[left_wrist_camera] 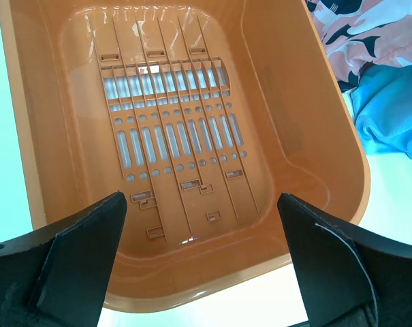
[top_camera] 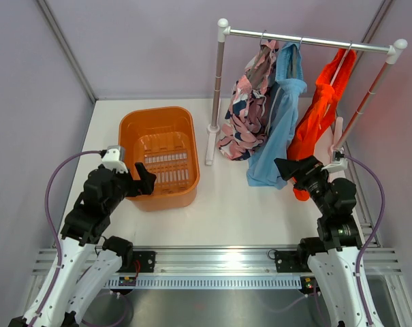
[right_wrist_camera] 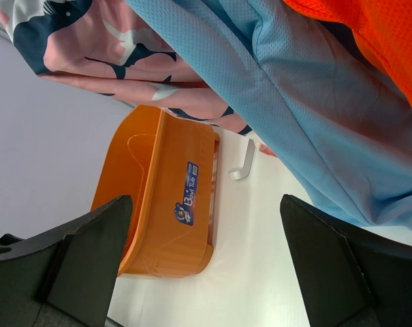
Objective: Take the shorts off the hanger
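Reaching for the first garment looks like the step in hand. Three shorts hang side by side from the rail (top_camera: 308, 42) of a small clothes rack at the far right of the table (top_camera: 233, 204): pink patterned shorts (top_camera: 246, 112), light blue shorts (top_camera: 277, 122), orange shorts (top_camera: 318, 112). None is off its hanger yet.

Right gripper (top_camera: 286, 167): jaws spread wide, holding nothing, at the lower hems between the blue and the orange pair. Whether it touches cloth, cannot tell. Its wrist view shows blue mesh fabric at the upper right, orange at the corner.

Left gripper (top_camera: 146, 182): jaws wide, holding nothing, above the near left part of the tub.

Advice, as judgement: take one pair only, pinching a good fold near the hem. The fabrics overlap, so a shallow bite may snag the neighbour. Pull down and toward the arms, slowly; the rack looks light and could tip or slide.

Container: orange plastic tub (top_camera: 131, 129), left of the rack. Slotted floor fully visible from the left wrist; nothing lies in it.
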